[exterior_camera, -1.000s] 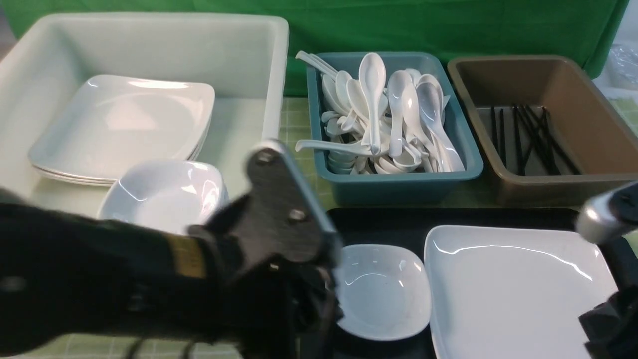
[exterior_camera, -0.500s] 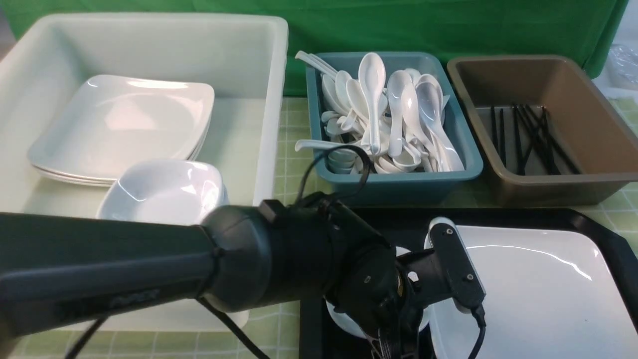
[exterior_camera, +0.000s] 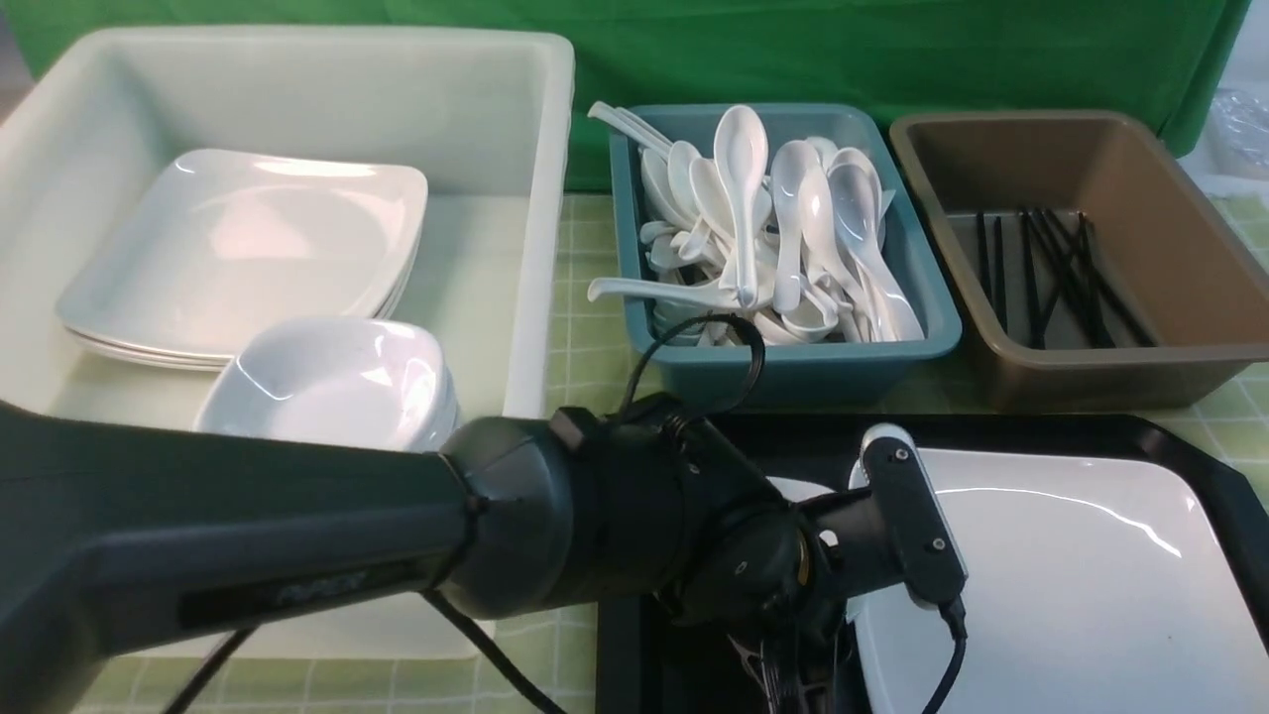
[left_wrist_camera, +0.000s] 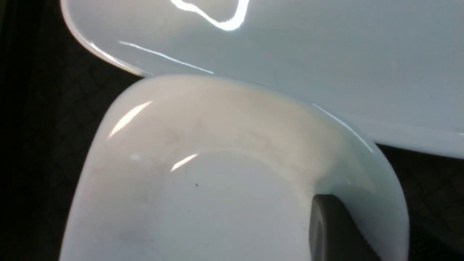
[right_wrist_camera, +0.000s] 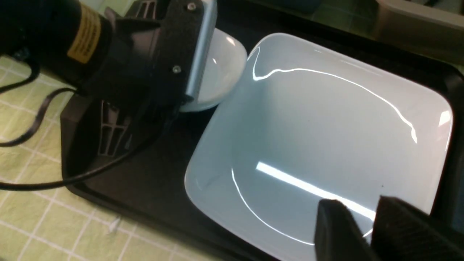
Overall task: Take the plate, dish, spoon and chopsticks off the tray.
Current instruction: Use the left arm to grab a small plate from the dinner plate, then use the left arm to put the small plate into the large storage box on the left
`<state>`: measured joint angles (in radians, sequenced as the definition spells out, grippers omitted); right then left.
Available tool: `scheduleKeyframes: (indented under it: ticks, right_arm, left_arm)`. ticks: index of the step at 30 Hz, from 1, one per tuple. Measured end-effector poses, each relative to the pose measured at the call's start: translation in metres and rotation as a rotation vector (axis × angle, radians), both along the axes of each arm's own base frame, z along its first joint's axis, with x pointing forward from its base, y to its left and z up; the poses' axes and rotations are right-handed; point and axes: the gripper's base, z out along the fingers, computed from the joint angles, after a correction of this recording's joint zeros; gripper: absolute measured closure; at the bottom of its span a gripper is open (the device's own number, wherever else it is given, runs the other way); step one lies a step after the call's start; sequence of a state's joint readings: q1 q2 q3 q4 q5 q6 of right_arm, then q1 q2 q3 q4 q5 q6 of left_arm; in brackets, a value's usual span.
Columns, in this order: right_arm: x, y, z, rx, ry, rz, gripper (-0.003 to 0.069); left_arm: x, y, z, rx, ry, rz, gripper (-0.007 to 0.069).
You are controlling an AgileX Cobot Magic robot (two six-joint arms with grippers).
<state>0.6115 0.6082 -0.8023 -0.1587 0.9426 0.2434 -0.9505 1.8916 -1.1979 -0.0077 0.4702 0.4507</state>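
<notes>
The black tray (exterior_camera: 1170,432) lies at the front right. On it is the large white plate (exterior_camera: 1061,585), also in the right wrist view (right_wrist_camera: 319,119). The small white dish (exterior_camera: 805,488) sits by the plate's left edge, mostly hidden behind my left arm. It fills the left wrist view (left_wrist_camera: 217,181). My left gripper (left_wrist_camera: 362,232) is down at the dish: one finger (left_wrist_camera: 333,228) stands inside it near the wall, and the other is hidden past the rim. My right gripper (right_wrist_camera: 359,208) hovers part open and empty over the plate. No spoon or chopsticks show on the tray.
A deep white tub (exterior_camera: 540,198) at the back left holds stacked plates and dishes. A teal bin (exterior_camera: 793,367) holds several white spoons. A brown bin (exterior_camera: 1120,367) holds black chopsticks. A green checked cloth (exterior_camera: 575,337) covers the table.
My left arm swung right from the tub side and came down over the dish on the tray. My right arm left the front view.
</notes>
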Motion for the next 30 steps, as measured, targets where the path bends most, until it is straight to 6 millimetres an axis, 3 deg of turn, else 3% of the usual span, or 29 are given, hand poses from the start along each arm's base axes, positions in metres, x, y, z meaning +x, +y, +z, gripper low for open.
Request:
scheduleKeyframes:
  ticks: [2,4,6,7,8,9,10,11,12,13,14,16,19,20,21,26,30]
  right_arm:
    - [0.0,0.0,0.0,0.0,-0.001,0.0,0.046]
    - [0.001,0.0,0.001,0.005,-0.009,0.002,0.0459]
    - [0.001,0.001,0.002,0.015,-0.024,0.004,0.0458]
    - [0.002,0.002,0.003,0.023,-0.036,0.007,0.0457]
    - [0.002,0.002,0.003,0.026,-0.041,0.007,0.0458]
    - [0.003,0.003,0.005,0.037,-0.059,0.01,0.0456]
    - [0.004,0.004,0.006,0.046,-0.074,0.013,0.0459]
    - [0.004,0.004,0.006,0.048,-0.077,0.014,0.0459]
    - [0.005,0.005,0.008,0.06,-0.096,0.017,0.0465]
    - [0.006,0.005,0.008,0.064,-0.102,0.018,0.0468]
    - [0.006,0.005,0.008,0.066,-0.106,0.019,0.047]
    - [0.007,0.006,0.009,0.073,-0.116,0.022,0.0482]
    - [0.011,0.009,0.008,0.066,-0.106,0.022,0.0485]
    - [0.011,0.009,0.008,0.066,-0.106,0.023,0.0485]
    - [0.013,0.01,0.007,0.063,-0.101,0.023,0.0485]
    - [0.014,0.012,0.007,0.062,-0.099,0.025,0.0485]
    - [0.015,0.012,0.007,0.069,-0.107,0.027,0.0482]
  left_arm:
    - [-0.005,0.005,0.019,-0.016,0.009,0.028,0.0557]
    - [-0.013,0.013,0.05,-0.064,-0.013,0.044,0.0593]
    - [-0.02,0.02,0.076,-0.118,-0.049,0.046,0.0598]
    - [-0.026,0.028,0.101,-0.177,-0.083,0.056,0.0599]
    - [-0.027,0.029,0.105,-0.189,-0.088,0.058,0.0599]
    - [-0.037,0.044,0.138,-0.265,-0.136,0.074,0.06]
    - [-0.043,0.056,0.157,-0.296,-0.171,0.09,0.0599]
    - [-0.046,0.061,0.164,-0.308,-0.178,0.1,0.0599]
    - [-0.055,0.086,0.188,-0.3,-0.243,0.14,0.0599]
    - [-0.058,0.097,0.195,-0.285,-0.261,0.164,0.0599]
    - [-0.057,0.098,0.195,-0.283,-0.268,0.17,0.0599]
    - [-0.057,0.135,0.201,-0.188,-0.33,0.278,0.0599]
    - [-0.049,0.171,0.181,-0.058,-0.328,0.397,0.0599]
    - [-0.047,0.174,0.179,-0.049,-0.328,0.41,0.0599]
    - [-0.041,0.187,0.163,0.007,-0.325,0.441,0.0599]
    - [-0.024,0.206,0.122,0.056,-0.337,0.47,0.0597]
    - [-0.019,0.208,0.111,0.058,-0.327,0.458,0.0572]
